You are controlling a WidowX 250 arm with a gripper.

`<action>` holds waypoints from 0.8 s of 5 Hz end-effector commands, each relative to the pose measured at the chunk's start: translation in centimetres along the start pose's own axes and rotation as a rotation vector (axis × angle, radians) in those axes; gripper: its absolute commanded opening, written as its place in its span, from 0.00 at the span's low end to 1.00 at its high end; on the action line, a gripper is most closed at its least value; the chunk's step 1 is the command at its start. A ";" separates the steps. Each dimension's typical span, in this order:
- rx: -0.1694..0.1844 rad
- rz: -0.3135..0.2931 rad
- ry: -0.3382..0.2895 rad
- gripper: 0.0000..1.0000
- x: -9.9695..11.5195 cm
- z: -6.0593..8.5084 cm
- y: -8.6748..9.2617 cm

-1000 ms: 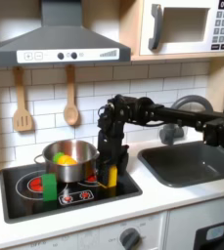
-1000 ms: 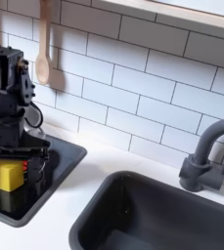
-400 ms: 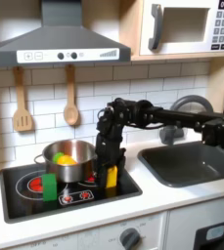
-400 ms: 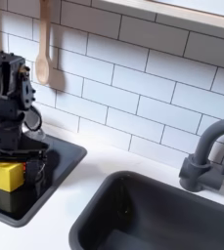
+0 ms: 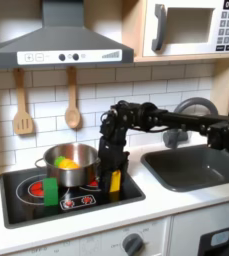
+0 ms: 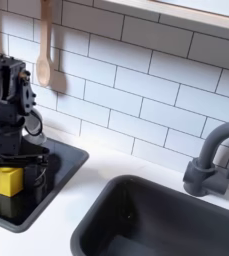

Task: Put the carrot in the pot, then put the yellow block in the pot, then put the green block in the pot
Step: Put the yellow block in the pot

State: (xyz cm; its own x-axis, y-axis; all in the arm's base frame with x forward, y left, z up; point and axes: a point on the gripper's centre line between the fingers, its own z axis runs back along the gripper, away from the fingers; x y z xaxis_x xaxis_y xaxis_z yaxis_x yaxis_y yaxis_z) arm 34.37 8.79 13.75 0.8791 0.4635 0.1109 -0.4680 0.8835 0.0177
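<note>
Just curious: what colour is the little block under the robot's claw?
Yellow block, clearest in the second exterior view.

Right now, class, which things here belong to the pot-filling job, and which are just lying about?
Job: pot, carrot inside it, yellow block at the gripper, green block.
Lying about: wooden spatula, wooden spoon, microwave, faucet, sink.

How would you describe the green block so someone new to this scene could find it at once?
Start at the black stovetop under the range hood in the first exterior view. The steel pot stands on it, and the green block stands upright just in front of the pot, toward the first exterior view's left. Its green colour separates it from the yellow block, which sits at the gripper.
</note>
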 end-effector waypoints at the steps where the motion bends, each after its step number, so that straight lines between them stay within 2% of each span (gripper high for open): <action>1: -0.024 -0.033 -0.023 0.00 -1.4 2.7 -0.8; 2: -0.046 -0.023 -0.059 0.00 -0.9 4.9 -0.5; 3: -0.051 -0.023 -0.061 0.00 0.3 5.7 -0.5; 4: -0.075 0.016 -0.078 0.00 2.3 7.0 0.0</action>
State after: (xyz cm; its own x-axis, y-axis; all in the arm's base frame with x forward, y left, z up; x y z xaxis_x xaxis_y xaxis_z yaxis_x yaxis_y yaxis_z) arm 35.67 9.70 20.32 0.8602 0.4793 0.1741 -0.4780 0.8768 -0.0524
